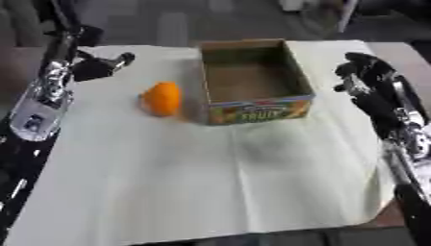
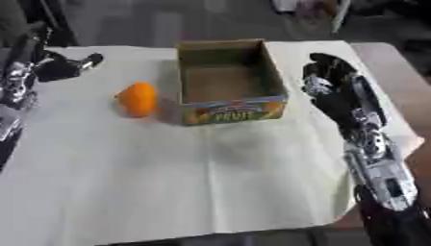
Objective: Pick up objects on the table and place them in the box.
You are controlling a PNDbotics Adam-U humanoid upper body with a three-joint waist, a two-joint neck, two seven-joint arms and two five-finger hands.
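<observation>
Orange fruit point(image 1: 161, 98) on white tablecloth point(image 1: 210, 182), just left of cardboard fruit box point(image 1: 252, 81), not touching it. Box upright, open top, nothing visible inside. Left hand point(image 1: 101, 66) at upper left, above cloth, well apart from fruit; fingers partly curled, holding nothing. Right hand point(image 2: 330, 79) just right of box; fingers curled, nothing held. No contact w/ box seen.
</observation>
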